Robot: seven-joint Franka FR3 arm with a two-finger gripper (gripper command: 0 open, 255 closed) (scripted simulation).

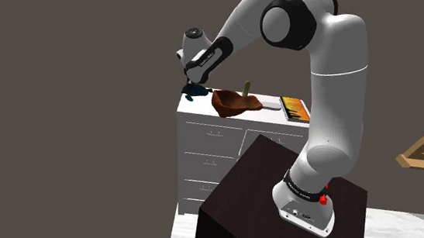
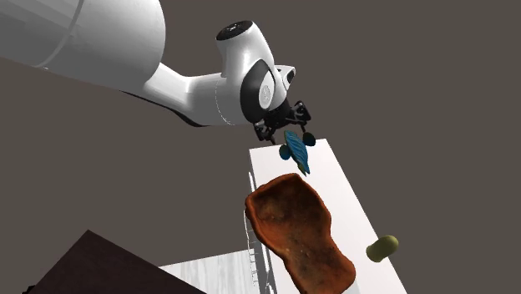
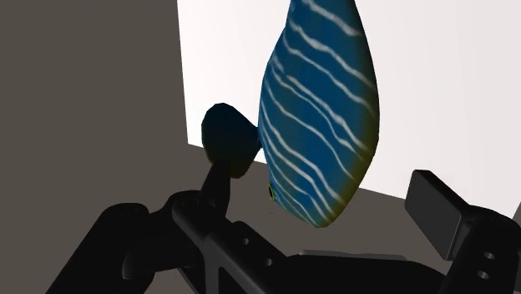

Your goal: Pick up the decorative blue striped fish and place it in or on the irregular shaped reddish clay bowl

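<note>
Holding the fingers (image 3: 436, 205) apart, with the blue striped fish (image 3: 321, 117) lying lengthwise between them. Not yet pinching it, to judge by the gap between the finger in plain sight and the striped flank. Looks like the closing step of the pick.

Centre on the thick middle of the body before closing, not on the narrow tip nearest the palm, nor on the dark rounded lobe (image 3: 227, 140) beside it. Squeeze slowly across the flanks, to avoid tipping or twisting so slim a piece. Mind the edge: sits close to the far corner of the white dresser top (image 2: 351, 188), with little room for a nudge. Cannot tell whether it is resting on that top or just above it.

Lift straight up once firm. Then carry toward the reddish, uneven clay bowl (image 2: 300, 230), lying near on the same top. Come in high enough to clear its raised rim. Steer clear of the small olive cylinder (image 2: 382, 247) beside the bowl, and of the flat striped thing (image 1: 295, 109) at the dresser's other end. Lower well into the hollow before letting go, lest so long a shape slide off the sloping wall.
</note>
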